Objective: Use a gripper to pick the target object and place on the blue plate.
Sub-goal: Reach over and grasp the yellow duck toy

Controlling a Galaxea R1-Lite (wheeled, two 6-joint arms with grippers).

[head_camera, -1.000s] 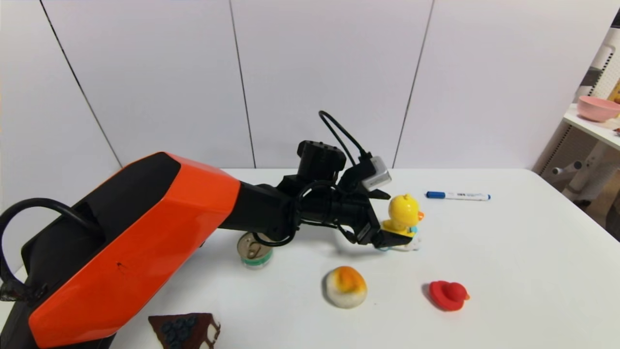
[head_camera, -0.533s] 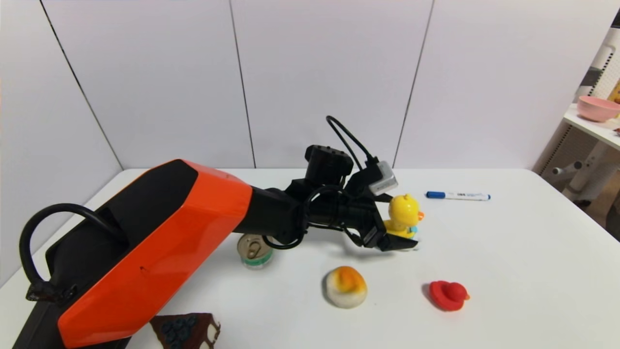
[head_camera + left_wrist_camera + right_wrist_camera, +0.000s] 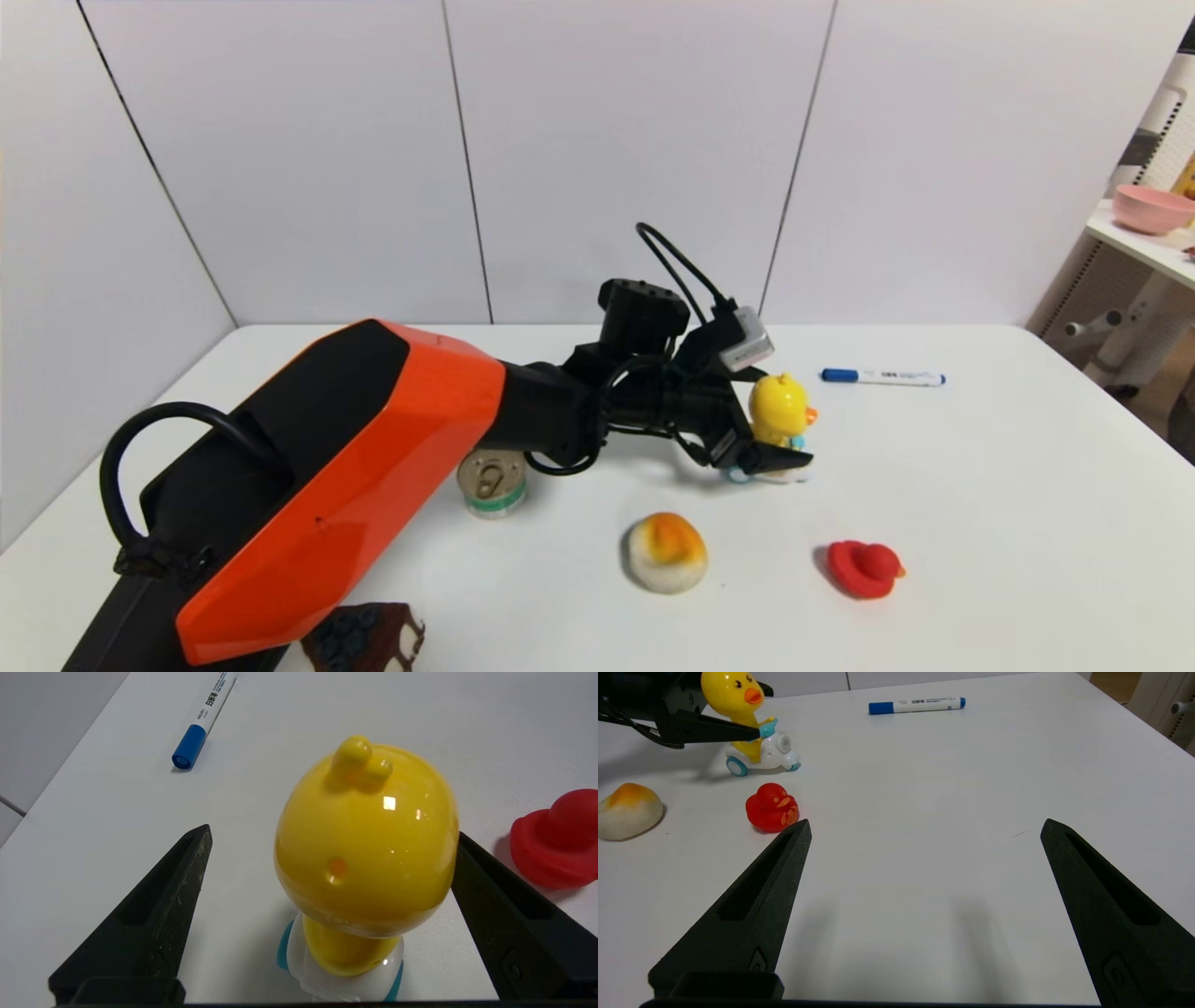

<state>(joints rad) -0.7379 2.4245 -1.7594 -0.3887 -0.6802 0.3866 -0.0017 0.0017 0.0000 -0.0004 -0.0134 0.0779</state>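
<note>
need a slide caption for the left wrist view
Left gripper open around the yellow duck on its toy car, one of the fingers on each side, not yet closed.

marker pen | white barrel, blue cap | small dark print along barrel, looks like Chinese characters plus tiny brand mark, too small to read | no other text, numbers or signs legible anywhere

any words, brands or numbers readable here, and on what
Marker pen: small black print on the white barrel, a short Latin-letter brand followed by characters, too small to read for certain.
Food tin: no print legible on its top or side.
Yellow duck toy, red duck: no text.
</note>
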